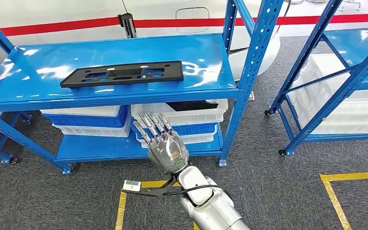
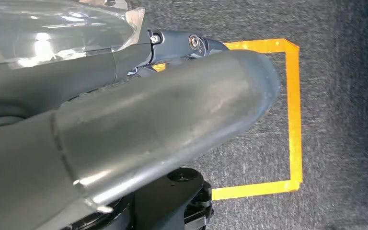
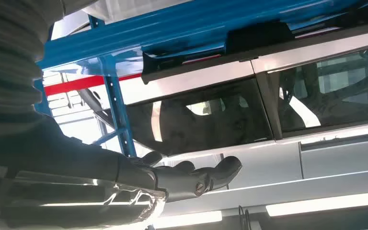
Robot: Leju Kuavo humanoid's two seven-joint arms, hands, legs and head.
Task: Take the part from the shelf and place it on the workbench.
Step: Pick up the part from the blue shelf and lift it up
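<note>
The right hand is raised in front of the blue shelf, palm turned away, its fingers stretched out straight and apart, holding nothing. It sits higher than the top board, though the head view shows it over the white and blue bins on the lower board, and touches neither. In the right wrist view the same fingers point up and forward, higher than the blue shelf edge.

The left hand hangs low over grey carpet marked with an orange tape line; I cannot tell whether its fingers are spread or curled.

The part, a flat black plate with cut-outs, lies on the top board of the shelf, well apart from the right hand. A second blue shelf stands to the right, holding white bins.
</note>
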